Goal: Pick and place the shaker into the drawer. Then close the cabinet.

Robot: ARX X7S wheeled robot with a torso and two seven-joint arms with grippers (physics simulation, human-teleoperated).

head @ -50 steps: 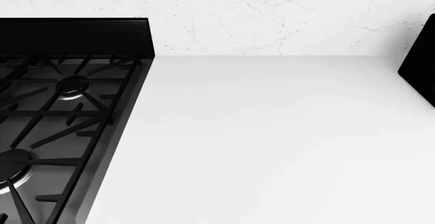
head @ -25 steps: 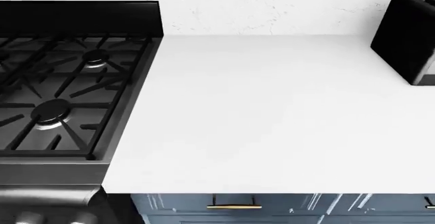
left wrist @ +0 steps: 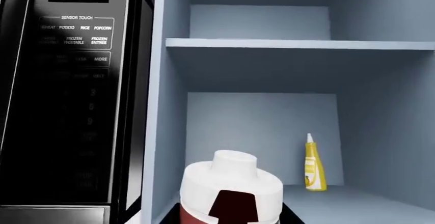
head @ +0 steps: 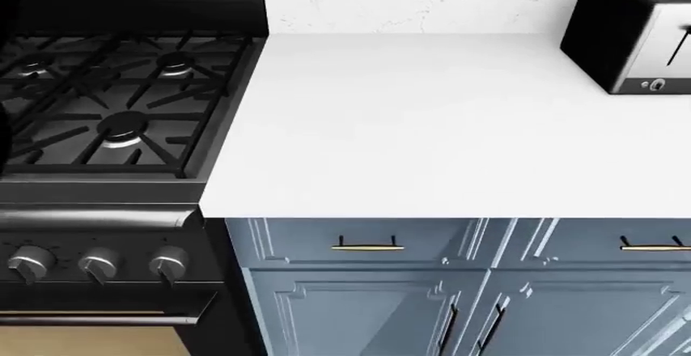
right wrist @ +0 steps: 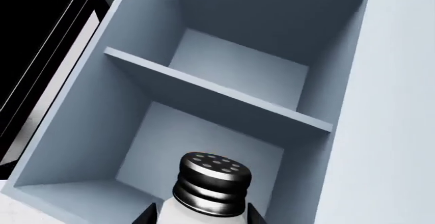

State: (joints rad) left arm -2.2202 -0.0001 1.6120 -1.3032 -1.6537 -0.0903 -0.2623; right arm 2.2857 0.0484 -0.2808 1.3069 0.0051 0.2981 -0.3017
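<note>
Two wrist views carry all that can be told of the grippers, since only a dark piece of the left arm is seen in the head view. In the right wrist view the shaker (right wrist: 207,196) stands upright just in front of the camera, its perforated metal cap uppermost and its long axis running straight out from the wrist. Dark shapes flank its glass body on both sides at the frame edge — these are judged to be the right gripper's fingers (right wrist: 151,215) clamped on it, so the shaker is taken to be held by the right arm. Behind it an open blue-grey shelf unit is seen.

In the left wrist view a white-capped container with a red label (left wrist: 231,191) fills the lower frame close to the camera; the left gripper's own fingers are not clearly shown, so whether they are apart or together on it cannot be told. A yellow bottle (left wrist: 314,165) stands on the shelf beyond, and a microwave (left wrist: 68,96) is beside the shelves.

The head view looks down on the white counter (head: 432,121), the stove (head: 108,105), a toaster (head: 632,36) and the cabinet (head: 357,291) fronts below, with a brass-handled drawer (head: 367,243) front that appears shut. No open drawer is in sight, so the shaker is judged to need carrying downward — the right arm being the nearer one.
</note>
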